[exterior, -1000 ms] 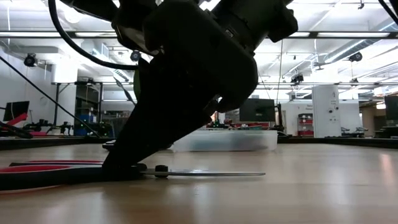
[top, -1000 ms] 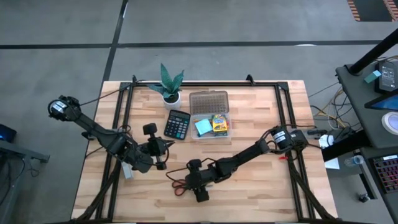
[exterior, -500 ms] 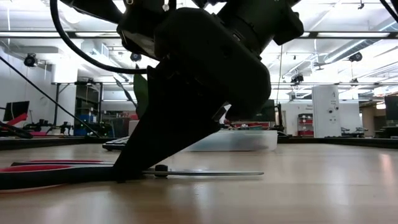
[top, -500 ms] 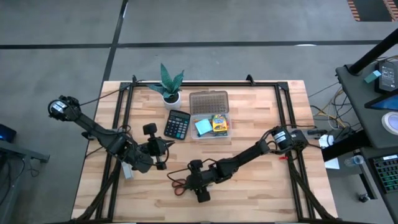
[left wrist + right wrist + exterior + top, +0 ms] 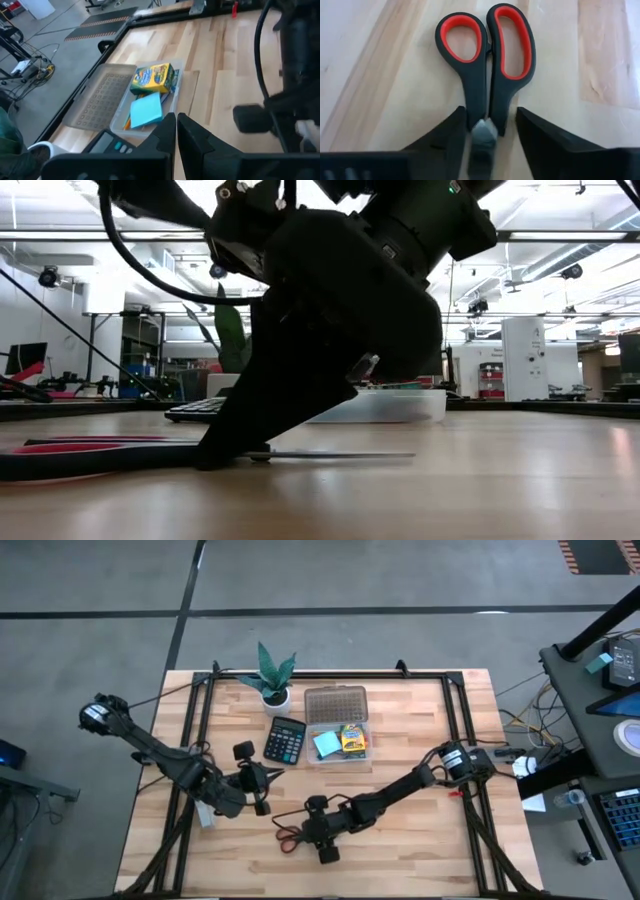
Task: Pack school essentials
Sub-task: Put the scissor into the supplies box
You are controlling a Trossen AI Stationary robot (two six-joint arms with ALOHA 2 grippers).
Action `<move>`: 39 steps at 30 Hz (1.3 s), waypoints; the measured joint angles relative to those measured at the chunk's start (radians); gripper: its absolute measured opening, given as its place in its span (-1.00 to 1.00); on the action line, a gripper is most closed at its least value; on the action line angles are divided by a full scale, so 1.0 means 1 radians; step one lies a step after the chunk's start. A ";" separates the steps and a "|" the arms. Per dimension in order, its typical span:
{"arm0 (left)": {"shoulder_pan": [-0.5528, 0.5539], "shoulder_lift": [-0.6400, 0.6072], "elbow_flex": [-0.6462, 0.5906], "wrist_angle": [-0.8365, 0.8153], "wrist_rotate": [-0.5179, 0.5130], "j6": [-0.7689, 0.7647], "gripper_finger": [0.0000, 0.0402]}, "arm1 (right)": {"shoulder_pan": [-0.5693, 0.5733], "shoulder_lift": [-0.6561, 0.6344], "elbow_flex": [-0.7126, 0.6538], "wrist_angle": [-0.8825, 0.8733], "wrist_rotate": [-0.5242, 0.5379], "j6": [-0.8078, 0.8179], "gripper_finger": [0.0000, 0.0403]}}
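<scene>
Right claw [image 5: 482,131] sits low on the worktop [image 5: 420,840] at lower centre of the high view, fingers spread, one on each side of the red-handled scissors [image 5: 485,65] at the pivot. In the right wrist view the scissors lie dead ahead between the fingers: pivot nearest the claw, handle loops farther out, blades hidden under the claw. Long axis runs straight along the claw's own line of reach, so the fingers straddle it crosswise; judged ready for a pinch across the shanks, nothing pinched yet.

Low view: the thin blade [image 5: 340,454] lies flat on the worktop, tip pointing to frame right, handles to frame left. High view: handles at the left of the right claw, so the axis is roughly left-right there, blades under the arm.

Right arm is clearly the nearer one. Left claw [image 5: 262,785] hovers at centre left of the high view, near but apart; its wrist view shows the fingers nearly pressed together, holding nothing.

Farther, upper centre: clear box [image 5: 322,751] with yellow-green crayon box [image 5: 353,739] and light-blue note pad [image 5: 326,744] inside, calculator [image 5: 285,739] just left, plant [image 5: 271,675] beyond.
</scene>
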 joint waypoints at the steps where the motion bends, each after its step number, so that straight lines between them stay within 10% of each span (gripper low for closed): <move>1: 0.000 0.000 -0.008 0.000 0.000 0.003 -1.00 | 0.000 0.000 -0.001 0.001 0.001 0.000 -0.25; 8: 0.000 -0.001 -0.030 0.027 0.000 0.004 -1.00 | -0.001 0.000 -0.003 0.005 0.002 0.013 -0.58; 39: 0.000 -0.003 -0.032 0.025 -0.042 0.035 -1.00 | -0.005 -0.052 -0.007 -0.039 -0.006 0.011 -0.48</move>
